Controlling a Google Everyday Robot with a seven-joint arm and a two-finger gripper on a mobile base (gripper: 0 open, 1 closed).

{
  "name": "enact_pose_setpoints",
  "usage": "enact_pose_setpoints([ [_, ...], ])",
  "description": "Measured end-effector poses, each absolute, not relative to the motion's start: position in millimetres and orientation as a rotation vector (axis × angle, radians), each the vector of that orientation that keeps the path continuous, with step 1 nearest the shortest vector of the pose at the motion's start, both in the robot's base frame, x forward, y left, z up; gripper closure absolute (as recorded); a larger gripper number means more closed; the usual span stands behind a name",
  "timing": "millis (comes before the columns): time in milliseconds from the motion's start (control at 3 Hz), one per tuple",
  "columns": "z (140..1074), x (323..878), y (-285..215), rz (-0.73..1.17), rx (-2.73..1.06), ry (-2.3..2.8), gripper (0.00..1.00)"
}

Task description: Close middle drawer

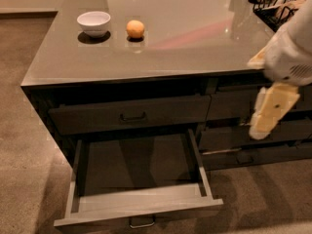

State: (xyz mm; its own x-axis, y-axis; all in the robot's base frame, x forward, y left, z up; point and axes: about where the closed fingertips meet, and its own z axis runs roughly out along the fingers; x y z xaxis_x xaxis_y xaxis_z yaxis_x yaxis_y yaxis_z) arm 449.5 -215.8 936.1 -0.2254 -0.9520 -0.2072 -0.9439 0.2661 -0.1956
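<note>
The middle drawer (139,201) is pulled far out at the lower left of the cabinet. It shows light grey inner walls, a dark floor and a small bar pull (142,223) on its front. Above it is the shut, taller-fronted top drawer (131,115). My gripper (261,128) hangs at the right, pointing down in front of the right-hand drawer bank. It is right of the open drawer, above its level and not touching it. It holds nothing that I can see.
A white bowl (94,22) and an orange (135,29) sit on the grey countertop (185,43). A black wire basket (275,6) stands at the back right. Shut drawers (229,140) fill the right bank. Bare concrete floor lies in front.
</note>
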Motion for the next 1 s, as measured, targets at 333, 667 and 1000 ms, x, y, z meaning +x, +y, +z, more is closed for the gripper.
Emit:
enact_pose_setpoints([
  [333,842.7,456.2,-212.8,0.077,-1.809,2.265,0.00],
  [667,799.8,455.9,-212.0,0.120,-1.827,2.275,0.00],
  [1000,804.2,455.7,-211.9,0.116,-1.826,2.273,0.00],
])
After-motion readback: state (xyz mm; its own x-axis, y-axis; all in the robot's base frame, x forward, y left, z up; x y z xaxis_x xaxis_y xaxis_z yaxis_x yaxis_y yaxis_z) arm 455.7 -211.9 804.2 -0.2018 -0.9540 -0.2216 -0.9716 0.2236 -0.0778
